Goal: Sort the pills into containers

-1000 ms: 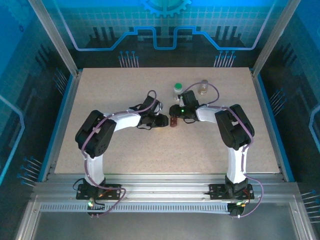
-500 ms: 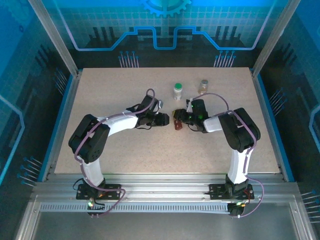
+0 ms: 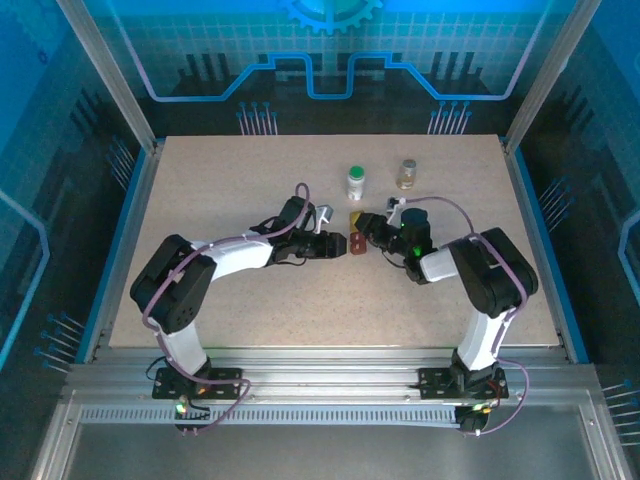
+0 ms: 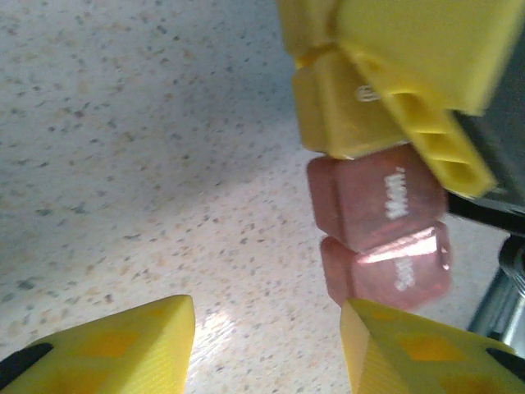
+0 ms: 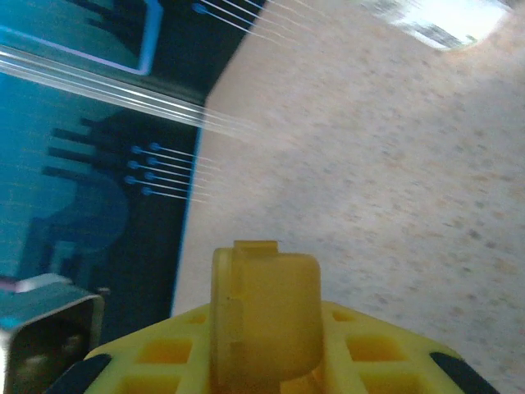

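- Centre of the overhead frame: our right gripper point(image 3: 361, 223) is clamped on the yellow pill point(image 4: 340, 111), with the red-brown pill point(image 4: 377, 201) joined to it, right of centre in the left wrist frame.
- Our left gripper point(image 4: 267, 349) stands partly open at the bottom of that frame, gripping nothing.
- To split the strip cleanly, we judge the left jaws should shift right, straddle only the red piece, close near the seam, then pull away.
- The white bottle point(image 3: 356, 181) and amber vial point(image 3: 407, 174) stand capped, upper centre.
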{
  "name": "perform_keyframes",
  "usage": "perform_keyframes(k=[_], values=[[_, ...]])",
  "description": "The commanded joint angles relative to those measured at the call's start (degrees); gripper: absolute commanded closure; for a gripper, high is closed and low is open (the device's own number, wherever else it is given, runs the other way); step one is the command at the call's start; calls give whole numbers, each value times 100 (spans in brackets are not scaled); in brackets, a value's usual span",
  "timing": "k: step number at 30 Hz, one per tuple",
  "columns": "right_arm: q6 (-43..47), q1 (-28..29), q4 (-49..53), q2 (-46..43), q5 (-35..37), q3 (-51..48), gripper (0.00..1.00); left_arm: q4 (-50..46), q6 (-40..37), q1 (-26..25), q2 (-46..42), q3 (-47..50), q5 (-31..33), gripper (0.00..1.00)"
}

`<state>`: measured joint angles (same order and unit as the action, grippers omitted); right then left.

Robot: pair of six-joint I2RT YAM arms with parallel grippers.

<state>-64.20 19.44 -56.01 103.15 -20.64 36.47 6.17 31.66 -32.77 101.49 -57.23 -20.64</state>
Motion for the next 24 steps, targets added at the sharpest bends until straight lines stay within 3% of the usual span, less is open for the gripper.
perform_keyframes(k=[1,10,15,19,24], values=[[-159,65,-531,-459,56,-109,88,764,514,-87,-149,138,-377,46],[-353,192,-553,-824,-88,-50,88,2305,1290,-116,-465,674,-707,42],[-556,198,-735,-857,-139,-71,88,2676,1495,-107,-719,969,-842,42],[-394,197,-383,-1087,-129,-52,88,2463,1375,-85,-1039,1095,-838,42],[-298,209,-70,-1352,-172,13,88,1317,706,-77,-1469,945,-502,41]])
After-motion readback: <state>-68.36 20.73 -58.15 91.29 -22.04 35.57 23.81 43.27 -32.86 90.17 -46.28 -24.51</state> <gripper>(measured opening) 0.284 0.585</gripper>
